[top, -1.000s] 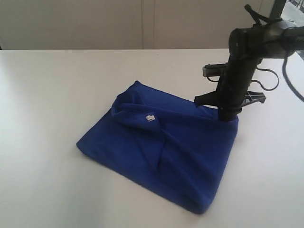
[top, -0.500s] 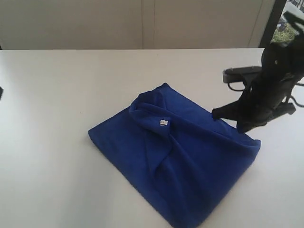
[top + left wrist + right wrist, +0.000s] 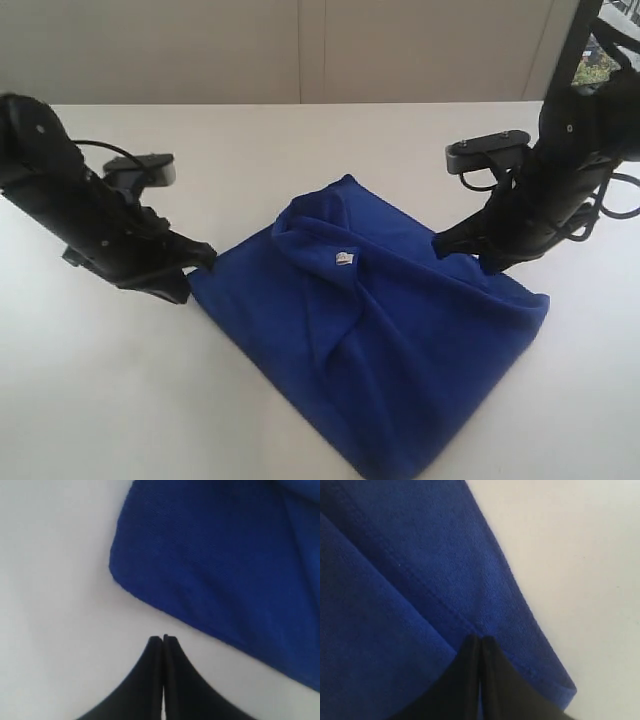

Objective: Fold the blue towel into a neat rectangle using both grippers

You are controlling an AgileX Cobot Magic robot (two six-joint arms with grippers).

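A white bench (image 3: 300, 140) fills the exterior view. The blue towel (image 3: 400, 340) lies folded and rumpled mid-bench, white label (image 3: 344, 258) up, with the left tool (image 3: 203, 257) by its left corner and the right tool (image 3: 442, 243) at its far edge. Left wrist view: the tool is pressed together over bare bench, just short of the cloth. Right wrist view: the tool is pressed together above the towel.

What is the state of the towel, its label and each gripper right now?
blue towel, loosely folded, creased, not yet a neat rectangle.
white label, showing on top.
left gripper, fingers shut, empty, just off the towel's corner.
right gripper, fingers shut, tips above the towel.
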